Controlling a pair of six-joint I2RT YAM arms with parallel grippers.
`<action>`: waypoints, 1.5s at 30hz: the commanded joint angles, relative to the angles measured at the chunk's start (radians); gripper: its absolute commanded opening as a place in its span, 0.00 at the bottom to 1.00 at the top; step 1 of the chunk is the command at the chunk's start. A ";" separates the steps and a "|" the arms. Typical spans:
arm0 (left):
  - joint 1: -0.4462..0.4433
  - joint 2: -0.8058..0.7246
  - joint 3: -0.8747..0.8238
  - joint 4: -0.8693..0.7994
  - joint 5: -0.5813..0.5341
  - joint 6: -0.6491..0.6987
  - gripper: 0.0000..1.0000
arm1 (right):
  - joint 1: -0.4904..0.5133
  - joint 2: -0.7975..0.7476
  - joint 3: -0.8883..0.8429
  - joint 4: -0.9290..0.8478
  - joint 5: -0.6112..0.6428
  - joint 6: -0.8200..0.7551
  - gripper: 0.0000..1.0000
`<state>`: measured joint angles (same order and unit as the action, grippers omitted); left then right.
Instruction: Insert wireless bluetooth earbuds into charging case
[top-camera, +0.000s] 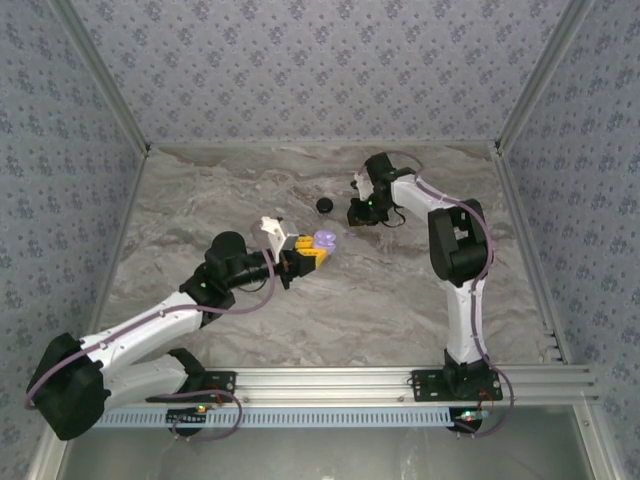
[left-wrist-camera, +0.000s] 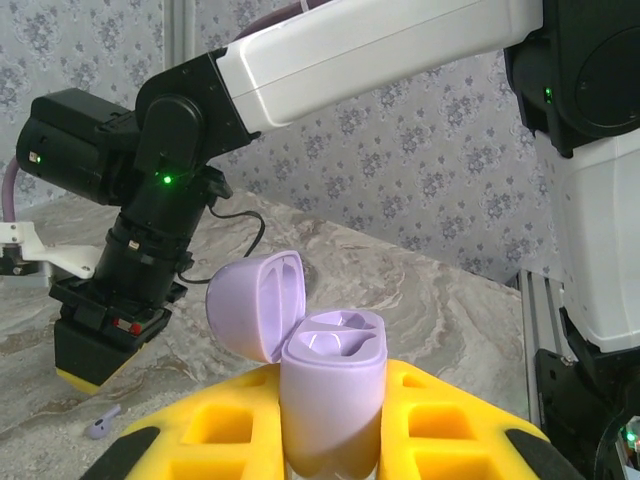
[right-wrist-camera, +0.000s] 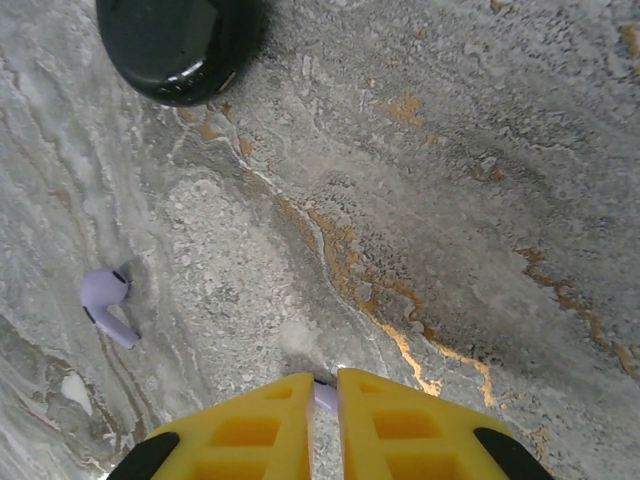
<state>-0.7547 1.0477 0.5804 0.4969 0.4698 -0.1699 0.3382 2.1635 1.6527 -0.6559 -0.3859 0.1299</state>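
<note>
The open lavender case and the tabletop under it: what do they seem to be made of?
The open lavender charging case looks like moulded plastic with a smooth satin finish: soft highlights run along its lid. The grey veined tabletop looks like marble or a stone-print laminate, matte and grainy; which one, I cannot tell.

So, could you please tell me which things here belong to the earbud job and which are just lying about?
Job:
- open lavender case, held in the left pincer
- earbud, between the fingers of the part-open right pincer
- loose earbud, on the table

Lying about:
- black round thing, on the table
</note>
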 joint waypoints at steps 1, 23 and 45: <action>-0.006 -0.026 -0.006 0.014 -0.013 -0.008 0.10 | 0.006 0.028 0.040 -0.057 0.042 -0.017 0.15; -0.005 -0.051 -0.024 0.014 -0.036 -0.006 0.10 | 0.041 0.055 -0.008 -0.088 0.058 -0.005 0.12; -0.006 -0.074 -0.031 0.013 -0.042 -0.020 0.10 | 0.080 -0.085 -0.092 -0.065 0.106 0.051 0.16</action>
<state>-0.7551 1.0008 0.5541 0.4927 0.4362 -0.1772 0.4076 2.1342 1.5669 -0.6792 -0.3054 0.1535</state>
